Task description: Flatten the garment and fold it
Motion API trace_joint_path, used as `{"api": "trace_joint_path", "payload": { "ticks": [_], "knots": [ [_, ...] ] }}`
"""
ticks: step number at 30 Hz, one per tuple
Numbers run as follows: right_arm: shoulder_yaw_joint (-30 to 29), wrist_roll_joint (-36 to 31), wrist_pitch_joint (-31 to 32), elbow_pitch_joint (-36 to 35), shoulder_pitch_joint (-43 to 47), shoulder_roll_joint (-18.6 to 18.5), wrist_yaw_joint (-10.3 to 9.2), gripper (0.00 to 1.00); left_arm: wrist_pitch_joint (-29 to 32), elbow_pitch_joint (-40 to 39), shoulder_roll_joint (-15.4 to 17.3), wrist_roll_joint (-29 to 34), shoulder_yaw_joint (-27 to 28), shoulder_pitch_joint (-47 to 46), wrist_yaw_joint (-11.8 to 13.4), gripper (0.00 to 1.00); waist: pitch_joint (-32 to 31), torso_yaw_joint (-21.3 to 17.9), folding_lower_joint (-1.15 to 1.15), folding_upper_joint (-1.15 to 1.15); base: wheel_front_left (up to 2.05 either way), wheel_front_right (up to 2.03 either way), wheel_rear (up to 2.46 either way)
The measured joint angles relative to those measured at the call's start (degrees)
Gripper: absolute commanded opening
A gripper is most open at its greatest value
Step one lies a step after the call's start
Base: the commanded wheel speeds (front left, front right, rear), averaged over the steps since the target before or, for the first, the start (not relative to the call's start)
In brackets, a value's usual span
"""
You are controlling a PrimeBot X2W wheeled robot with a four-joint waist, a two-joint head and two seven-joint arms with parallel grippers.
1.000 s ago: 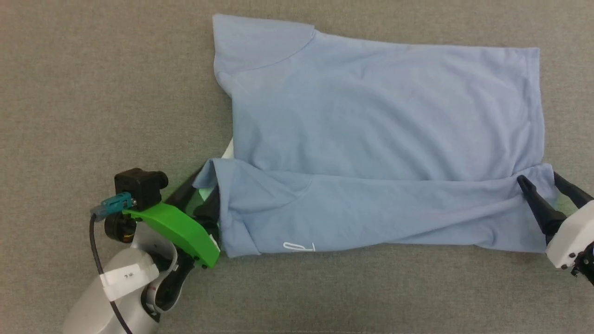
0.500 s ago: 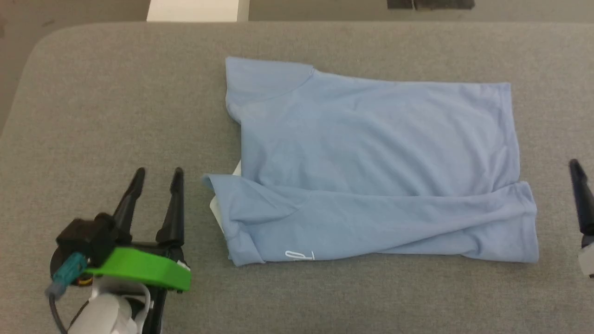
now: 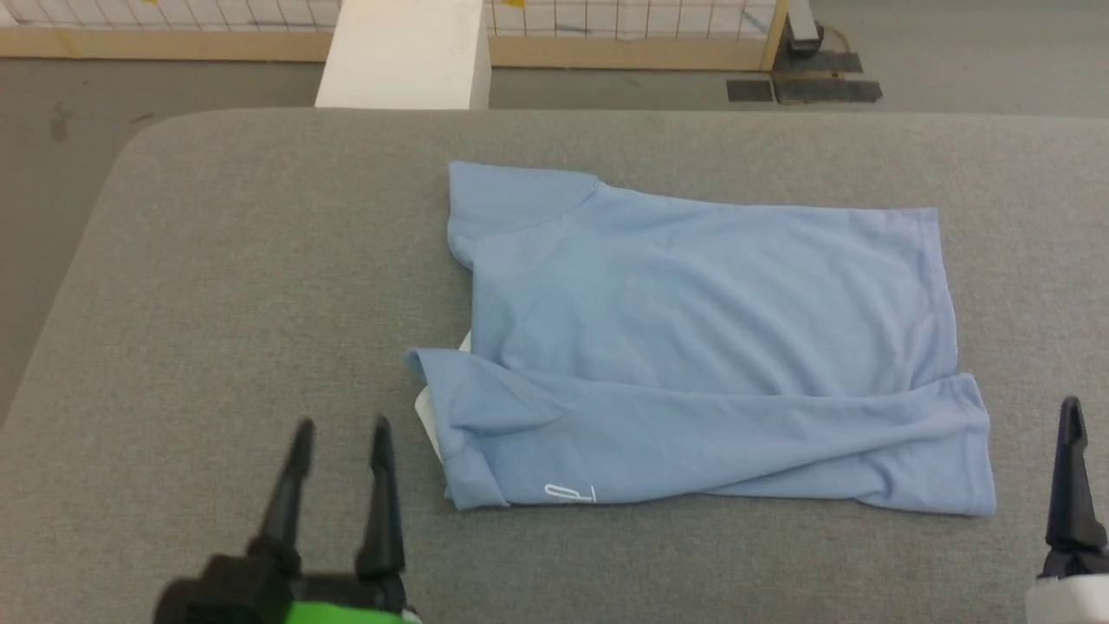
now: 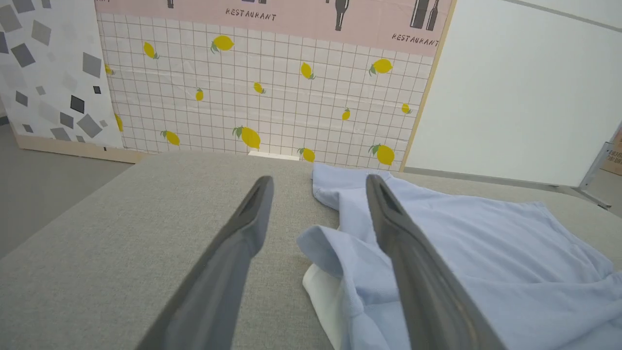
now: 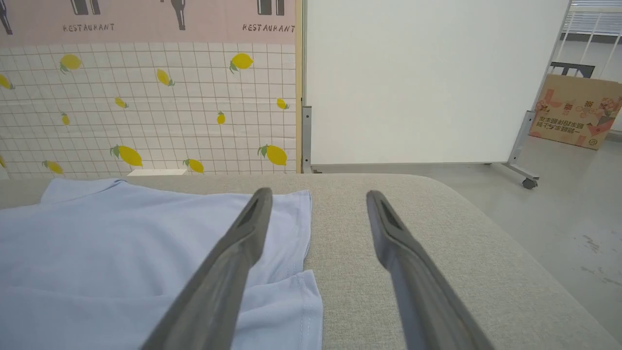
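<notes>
The garment (image 3: 693, 312), a light blue short-sleeved shirt, lies on the grey table (image 3: 260, 260) with its near long edge folded over toward the middle. A small white logo (image 3: 570, 494) shows on that fold, and a bit of white collar (image 3: 426, 407) peeks out at its left end. My left gripper (image 3: 340, 425) stands open to the left of the garment (image 4: 486, 253), touching nothing. At the lower right my right gripper (image 3: 1074, 407) is off the garment (image 5: 121, 243); its fingers (image 5: 252, 214) are spread apart and empty.
The table's rounded far corners and far edge (image 3: 606, 113) show, with floor beyond. A white block (image 3: 403, 52) stands behind the table. A lemon-print wall panel (image 4: 262, 97) and a white board (image 5: 427, 82) are at the back, and a cardboard box (image 5: 576, 112) on the floor to the right.
Both grippers have let go of the folded edge and drawn back toward me; the left one has opened. The garment stays folded. The head camera has tilted up, shifting the whole picture.
</notes>
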Motion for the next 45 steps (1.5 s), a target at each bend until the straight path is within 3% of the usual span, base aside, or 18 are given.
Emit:
{"api": "trace_joint_path", "payload": {
  "ticks": [7,15,22,27,43,44,45],
  "knots": [
    [-1.27,1.92,-2.47,3.3,0.92,0.75,0.0,1.0,0.0,4.72,-3.45,2.79,2.63,2.08,-4.08,1.0,-1.04,0.93,0.0,0.0,0.0,0.0,0.0],
    [-1.63,2.56,-3.0,3.27,1.05,0.75,0.0,1.0,1.08,10.9,-3.79,2.03,3.31,1.68,-7.91,1.0,-0.47,1.18,0.0,0.0,0.0,0.0,0.0],
    [-1.41,2.64,-3.35,3.69,0.93,0.75,0.0,1.0,14.72,13.59,-1.9,-2.14,1.26,-5.61,-11.47,1.0,1.1,0.93,0.0,0.0,0.0,0.0,0.0],
    [-0.83,2.71,-3.44,4.19,0.03,0.77,0.0,1.0,24.5,16.56,-0.55,-5.36,0.31,-10.04,-12.24,1.0,2.8,-0.07,0.0,0.0,0.0,0.0,0.0],
    [-0.96,2.67,-3.75,5.92,-1.72,0.77,0.0,1.0,41.94,29.28,-1.03,-17.29,-0.42,-20.67,-13.47,1.0,6.52,-2.62,0.0,0.0,0.0,0.0,0.0],
    [-0.89,2.58,-3.75,6.0,-1.85,0.78,0.0,1.0,41.95,29.95,-1.03,-17.49,-0.66,-21.17,-13.48,0.44,6.43,-2.65,0.0,0.0,0.0,0.0,0.0],
    [-0.85,2.53,-3.75,6.06,-1.99,0.78,0.0,1.0,41.7,30.47,-1.02,-17.44,-0.85,-21.49,-13.48,0.0,6.36,-2.68,0.0,0.0,0.0,0.0,0.0]
  ]
}}
